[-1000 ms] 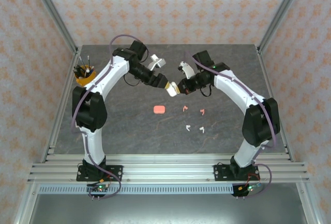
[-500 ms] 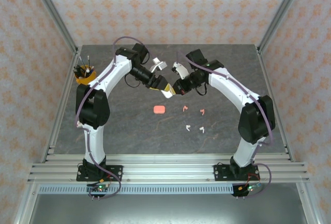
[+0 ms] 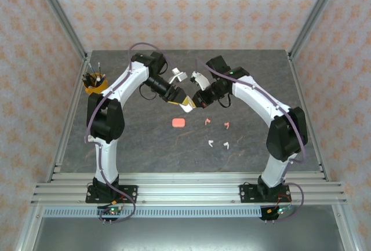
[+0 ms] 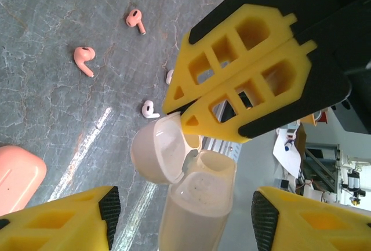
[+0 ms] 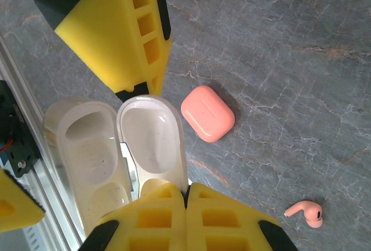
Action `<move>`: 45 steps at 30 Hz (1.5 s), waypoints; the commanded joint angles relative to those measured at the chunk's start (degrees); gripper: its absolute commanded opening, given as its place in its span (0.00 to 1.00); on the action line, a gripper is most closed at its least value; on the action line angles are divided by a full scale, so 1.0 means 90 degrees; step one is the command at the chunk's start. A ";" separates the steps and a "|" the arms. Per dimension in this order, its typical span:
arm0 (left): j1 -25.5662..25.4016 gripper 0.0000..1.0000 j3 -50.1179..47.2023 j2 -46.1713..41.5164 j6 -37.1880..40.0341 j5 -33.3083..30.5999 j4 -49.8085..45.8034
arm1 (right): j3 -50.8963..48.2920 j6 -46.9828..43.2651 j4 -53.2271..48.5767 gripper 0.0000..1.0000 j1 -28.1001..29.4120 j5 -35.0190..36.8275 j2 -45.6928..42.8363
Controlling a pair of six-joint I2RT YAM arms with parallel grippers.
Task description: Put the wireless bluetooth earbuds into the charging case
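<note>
Near edge: We see silver metal rails (image 3: 185, 190) with both arm bases bolted on.
White buds: Two tiny white plastic earbuds (image 3: 210, 142) with short stems lie flat on the table, side by side, nearest to us.
Pink buds: Two tiny coral-pink plastic earbuds (image 3: 207, 122) lie just behind them, a little apart from each other.
Pink case: A closed coral-pink pebble-shaped case (image 3: 178, 123) rests left of the pink earbuds, not touching them.
White case: A white plastic charging case (image 5: 151, 141) is behind the pink one, between the two grippers, with its lid open wide.
Right gripper: The right gripper (image 5: 186, 196) has its yellow fingers pressed together on the edge of the lid.
Left gripper: The left gripper (image 4: 185, 207) has its fingers wide on both sides of the case body, with a gap on each side.
In the way: From the left wrist we see the right gripper's finger hide part of one white earbud.
Pointing: From there both pink stems slant the same way, down and right. From the right wrist we see the white case's two hollow halves side by side, long edges together.
Far left: An orange cup of dark pens (image 3: 93, 91) stands well apart.
Table: A grey marbled stone-look tabletop (image 3: 139, 146).
Room: Peach patterned walls (image 3: 185, 7) and silver corner posts.
</note>
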 commanded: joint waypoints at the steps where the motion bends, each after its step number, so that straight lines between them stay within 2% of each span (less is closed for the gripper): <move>1: 0.0020 0.63 0.0214 0.0143 0.0226 0.0222 -0.0344 | 0.0253 -0.0156 -0.0159 0.00 0.0021 0.0056 0.0110; 12: -0.0008 0.59 0.0220 0.0271 0.0429 0.0328 -0.0546 | 0.0344 -0.0223 -0.0266 0.00 0.0026 0.0065 0.0168; 18: -0.0056 0.51 0.0271 0.0383 0.0542 0.0397 -0.0673 | 0.0354 -0.0244 -0.0288 0.00 0.0021 0.0087 0.0178; 32: -0.0107 0.45 0.0375 0.0466 0.0894 0.0609 -0.1040 | 0.0427 -0.0259 -0.0308 0.00 0.0021 0.0109 0.0210; 45: -0.0177 0.43 0.0385 0.0515 0.1015 0.0660 -0.1160 | 0.0364 -0.0215 -0.0252 0.00 0.0021 0.0055 0.0207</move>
